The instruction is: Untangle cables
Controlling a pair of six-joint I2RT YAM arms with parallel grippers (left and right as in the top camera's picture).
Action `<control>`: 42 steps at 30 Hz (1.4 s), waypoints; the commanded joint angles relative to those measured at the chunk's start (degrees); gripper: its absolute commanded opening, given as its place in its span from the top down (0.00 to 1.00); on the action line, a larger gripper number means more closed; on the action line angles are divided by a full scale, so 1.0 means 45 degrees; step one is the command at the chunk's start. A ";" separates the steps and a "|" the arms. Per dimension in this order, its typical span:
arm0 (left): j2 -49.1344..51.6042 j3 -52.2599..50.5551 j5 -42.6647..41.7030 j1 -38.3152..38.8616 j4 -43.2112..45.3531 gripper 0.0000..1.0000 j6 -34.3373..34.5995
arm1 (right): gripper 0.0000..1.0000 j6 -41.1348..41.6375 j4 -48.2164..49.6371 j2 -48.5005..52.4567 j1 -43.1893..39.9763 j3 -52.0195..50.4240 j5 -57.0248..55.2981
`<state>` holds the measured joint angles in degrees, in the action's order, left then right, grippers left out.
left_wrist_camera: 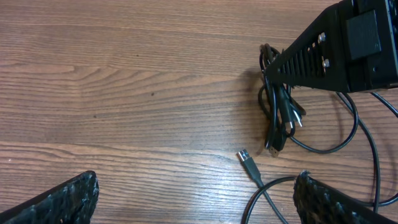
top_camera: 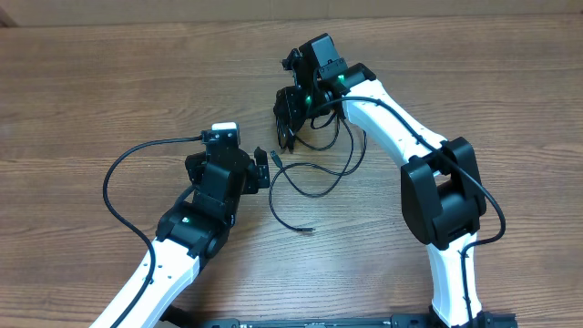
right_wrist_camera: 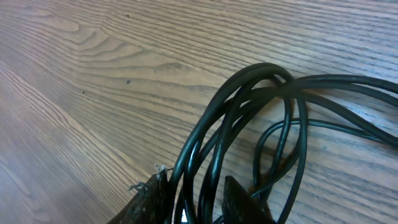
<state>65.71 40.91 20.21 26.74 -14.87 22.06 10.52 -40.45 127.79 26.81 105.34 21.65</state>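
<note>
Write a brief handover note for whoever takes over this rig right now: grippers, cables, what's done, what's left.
The left gripper is open and empty, beside a loose plug on the table. The right gripper is shut on the cables, holding a bunch of loops. Done: one strand lies spread out of the bunch. Left: separate the tangled loops.

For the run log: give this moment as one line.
right claw: shut on cable bundle | left claw: open, empty | loose USB plug: lying on table, ungripped
</note>
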 commanded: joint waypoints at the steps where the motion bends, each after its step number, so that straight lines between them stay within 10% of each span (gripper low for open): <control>1: 0.0063 0.0087 0.0262 -0.0034 0.0015 0.01 -0.0194 | 0.72 0.0029 0.0073 0.0063 -0.0044 0.0175 -0.0267; 8: 0.0063 0.0087 0.0262 -0.0034 0.0010 0.00 -0.0194 | 0.96 0.0029 0.0073 0.0063 -0.0044 0.0175 -0.0262; 42: 0.0063 0.0087 0.0262 -0.0034 0.0015 0.00 -0.0194 | 0.96 -0.0787 -0.2905 -0.5129 -0.1885 0.0185 0.4775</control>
<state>65.71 40.91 20.23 26.74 -14.87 22.06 8.49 -53.41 104.73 19.14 105.34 41.21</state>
